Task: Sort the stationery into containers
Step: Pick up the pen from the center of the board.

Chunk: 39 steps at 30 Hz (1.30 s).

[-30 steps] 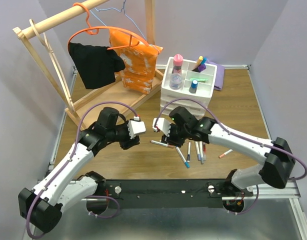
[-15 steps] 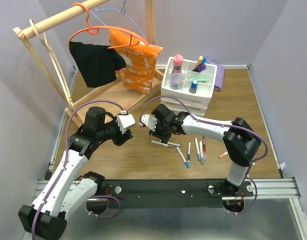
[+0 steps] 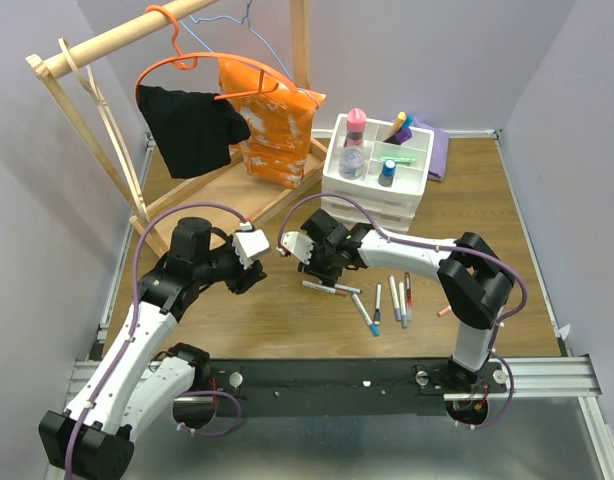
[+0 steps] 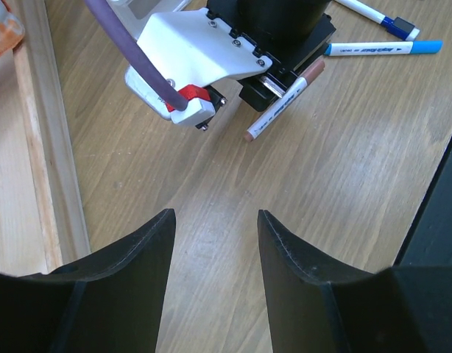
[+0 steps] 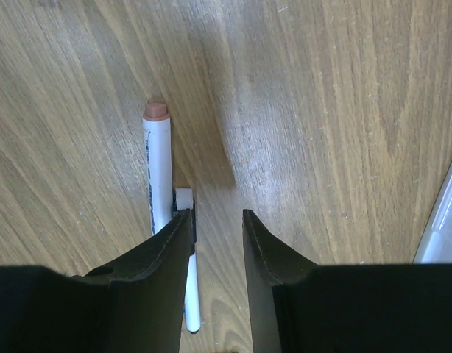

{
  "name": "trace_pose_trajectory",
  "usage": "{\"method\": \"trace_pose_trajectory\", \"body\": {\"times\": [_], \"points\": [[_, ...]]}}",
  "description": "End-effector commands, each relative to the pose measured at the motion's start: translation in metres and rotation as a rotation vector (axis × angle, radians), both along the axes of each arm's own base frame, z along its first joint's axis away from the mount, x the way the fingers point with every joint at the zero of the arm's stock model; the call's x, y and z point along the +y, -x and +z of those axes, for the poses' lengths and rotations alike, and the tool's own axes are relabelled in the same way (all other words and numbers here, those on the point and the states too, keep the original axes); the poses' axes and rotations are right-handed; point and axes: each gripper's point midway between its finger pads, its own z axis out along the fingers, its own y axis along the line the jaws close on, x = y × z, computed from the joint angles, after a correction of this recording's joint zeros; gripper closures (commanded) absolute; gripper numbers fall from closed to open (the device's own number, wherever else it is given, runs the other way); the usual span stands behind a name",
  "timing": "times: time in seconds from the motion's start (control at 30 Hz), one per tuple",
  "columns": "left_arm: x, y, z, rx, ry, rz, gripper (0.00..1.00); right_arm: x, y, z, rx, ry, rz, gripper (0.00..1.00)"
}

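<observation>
delta R: over the last sec the right arm is folding its elbow in and carrying the right pincer (image 5: 217, 218) leftward off the pen spread. It's now sitting near the front-left corner of the organiser (image 3: 419, 190), jaws narrowing a touch.
delta L: the left pincer (image 4: 215, 217) is backing off, further from the organiser's left side, and just facing the other one.
R pincer: released, only wood btwn the jaws. It's hovering low; the brown-capped pen (image 5: 157, 169) is lying just outside one finger, w/ a thinner pen (image 5: 191, 294) running under that same finger.
L pincer: released, empty, bare bench (image 4: 211, 169) showing btwn the jaws.
stationery: loose pens (image 3: 365, 313) are still lying on the bench in front of the organiser. Bottles (image 3: 355, 135) + highlighters (image 3: 403, 125) are already standing in its top compartments.
meaning: no pick happening yet. R seems to be lining up on the brown-capped pen but is straddling wood beside it, prob needing a sideways nudge before clenching.
risk: 2 pens lying close together, so it could be grabbing both.
</observation>
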Motion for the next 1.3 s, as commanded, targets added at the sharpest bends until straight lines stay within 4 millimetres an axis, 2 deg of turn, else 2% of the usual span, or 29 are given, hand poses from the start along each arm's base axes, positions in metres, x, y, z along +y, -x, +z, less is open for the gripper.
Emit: {"method": "trace_pose_trajectory", "body": {"times": [0.0, 0.8, 1.03, 1.27], "points": [[-0.004, 0.0, 0.006, -0.015, 0.041, -0.01, 0.43, -0.008, 0.007, -0.005, 0.022, 0.028, 0.013, 0.59], [0.003, -0.006, 0.007, -0.014, 0.073, 0.039, 0.42, -0.02, 0.041, -0.017, 0.102, 0.056, 0.092, 0.58], [0.003, -0.006, 0.006, -0.007, 0.084, 0.045, 0.42, -0.023, 0.036, -0.023, 0.077, 0.071, 0.074, 0.62], [0.002, -0.008, 0.008, -0.007, 0.096, 0.049, 0.42, -0.02, 0.018, -0.034, 0.012, 0.095, 0.024, 0.68]]}}
